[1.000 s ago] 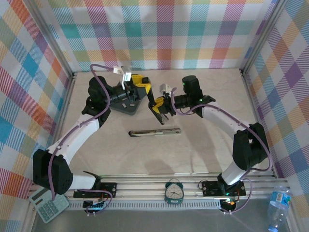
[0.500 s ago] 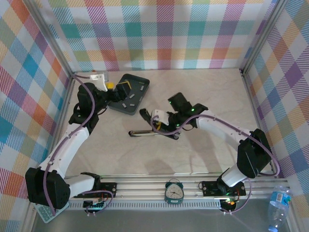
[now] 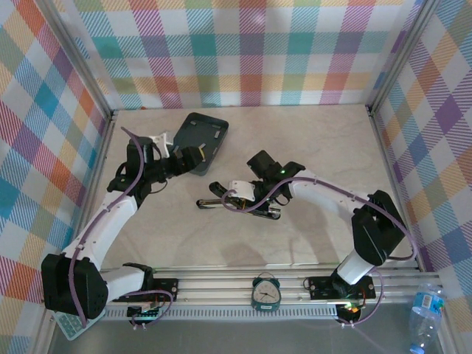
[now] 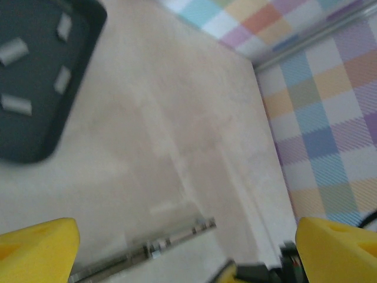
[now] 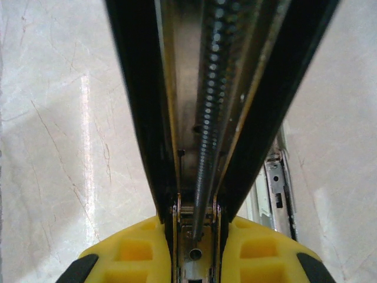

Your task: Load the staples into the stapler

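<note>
My right pincer (image 5: 194,250) is clamped on the open stapler (image 5: 206,88), left pincer (image 4: 187,247) spread empty, so I could easily fumble those tiny staples (image 4: 13,52).

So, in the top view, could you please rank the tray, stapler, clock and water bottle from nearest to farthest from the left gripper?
From the left gripper:
1. The tray, beside it, at the back.
2. The stapler, mid-table, to its right.
3. The clock, front rail, centre.
4. The water bottle, front-right corner.
</note>
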Motion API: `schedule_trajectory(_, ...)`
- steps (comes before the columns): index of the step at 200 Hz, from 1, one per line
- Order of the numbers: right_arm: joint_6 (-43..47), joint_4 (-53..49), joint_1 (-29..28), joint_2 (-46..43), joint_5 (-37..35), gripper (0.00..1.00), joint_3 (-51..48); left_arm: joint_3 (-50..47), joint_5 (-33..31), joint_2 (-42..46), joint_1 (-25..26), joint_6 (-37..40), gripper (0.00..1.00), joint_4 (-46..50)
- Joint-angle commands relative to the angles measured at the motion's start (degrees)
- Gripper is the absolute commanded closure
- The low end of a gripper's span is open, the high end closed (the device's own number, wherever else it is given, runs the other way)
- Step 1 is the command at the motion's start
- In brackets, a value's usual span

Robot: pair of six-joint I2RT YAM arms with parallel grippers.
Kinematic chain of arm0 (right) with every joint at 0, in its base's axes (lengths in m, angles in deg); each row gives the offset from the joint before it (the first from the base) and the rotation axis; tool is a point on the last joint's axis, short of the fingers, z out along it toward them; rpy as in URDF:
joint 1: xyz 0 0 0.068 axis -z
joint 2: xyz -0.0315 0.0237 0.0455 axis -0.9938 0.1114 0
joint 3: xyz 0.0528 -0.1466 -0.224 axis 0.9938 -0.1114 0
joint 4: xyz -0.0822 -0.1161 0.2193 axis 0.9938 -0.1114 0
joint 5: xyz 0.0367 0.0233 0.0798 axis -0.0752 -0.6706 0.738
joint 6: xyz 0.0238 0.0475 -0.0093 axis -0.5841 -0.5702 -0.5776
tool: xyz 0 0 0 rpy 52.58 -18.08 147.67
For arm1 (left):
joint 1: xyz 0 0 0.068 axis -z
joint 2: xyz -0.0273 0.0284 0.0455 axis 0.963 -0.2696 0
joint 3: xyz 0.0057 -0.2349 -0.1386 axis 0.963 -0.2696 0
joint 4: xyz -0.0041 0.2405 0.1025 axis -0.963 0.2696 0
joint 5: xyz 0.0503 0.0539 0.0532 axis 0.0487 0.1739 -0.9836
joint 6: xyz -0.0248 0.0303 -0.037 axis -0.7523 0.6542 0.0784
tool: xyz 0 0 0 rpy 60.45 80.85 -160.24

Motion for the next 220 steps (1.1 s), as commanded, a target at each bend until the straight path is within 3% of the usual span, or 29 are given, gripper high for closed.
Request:
schedule_trajectory(1, 1.4, -0.6, -0.9, 1.1, 0.0, 0.98, 2.3, -0.8, 9.0, 2.5, 1.7, -2.7, 0.06, 9.8)
schedule_trajectory(61, 1.4, -0.2, -1.4, 3.2, 0.2, 0.98, 3.6, -1.1, 16.8, 2.6, 5.2, -0.1, 0.08, 21.1)
schedule_trajectory(102, 1.4, 0.2, -1.6, 3.9, 1.6, 0.98, 4.6, -2.2, 16.4, -0.4, 6.6, 2.5, 0.09, 25.1)
schedule_trajectory(154, 2.1, 0.3, -2.0, 3.3, 1.8, 0.97, 4.0, -2.5, 11.1, -1.2, 6.7, 0.8, 0.08, 20.5)
schedule_trajectory(194, 1.3, 2.3, -2.0, -0.2, 2.6, 0.98, 1.8, -2.7, 1.1, -3.2, 6.6, 3.5, 0.10, 28.5)
schedule_trajectory(220, 1.1, 3.2, -2.0, -3.1, 3.0, 0.98, -0.6, -6.4, -3.1, -2.9, 6.6, 0.7, 0.12, 27.6)
